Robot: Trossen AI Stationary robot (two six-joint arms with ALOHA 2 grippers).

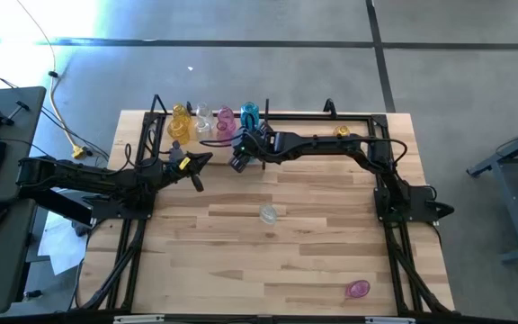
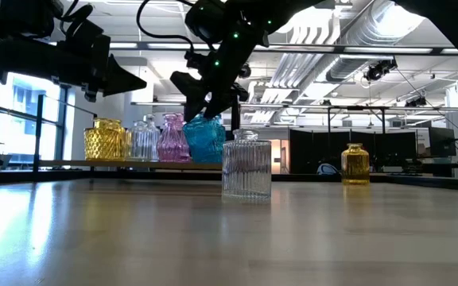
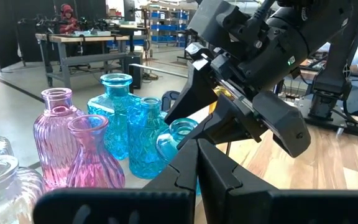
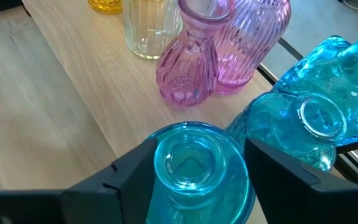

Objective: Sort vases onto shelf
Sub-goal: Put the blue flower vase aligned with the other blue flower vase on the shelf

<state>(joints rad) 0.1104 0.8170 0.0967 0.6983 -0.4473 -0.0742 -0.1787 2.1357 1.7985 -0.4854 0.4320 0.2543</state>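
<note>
- The right claw (image 4: 194,163) is seen at the far edge of the worktop (image 1: 241,261), positioned over the row of vases on the shelf (image 1: 286,115).
- Its two dark fingers (image 4: 120,177) are spread to either side of a teal-blue vase (image 4: 194,168); a narrow gap is visible on each side of the vase neck, so the claw is open and nothing is gripped.
- That vase is shown upright, just beside two further teal-blue vases (image 3: 120,118), and next to two pink vases (image 3: 58,134).
- In the low view, the row is read from the left as yellow vase (image 2: 106,141), clear vases (image 2: 144,141), pink, then teal-blue, all standing at the far edge.
- A lone yellow vase (image 2: 355,164) is seen on the worktop well apart from the row, towards the right arm's side.
- A clear ribbed jar-shaped vase (image 2: 246,164) is shown upright near the middle of the worktop.
- A pink vase (image 1: 358,289) is seen near the front edge, on the right arm's side; whether it is lying down cannot be told.
- The left claw (image 1: 203,160) is held closed and empty, above the worktop near the row, pointed towards the right claw.
</note>
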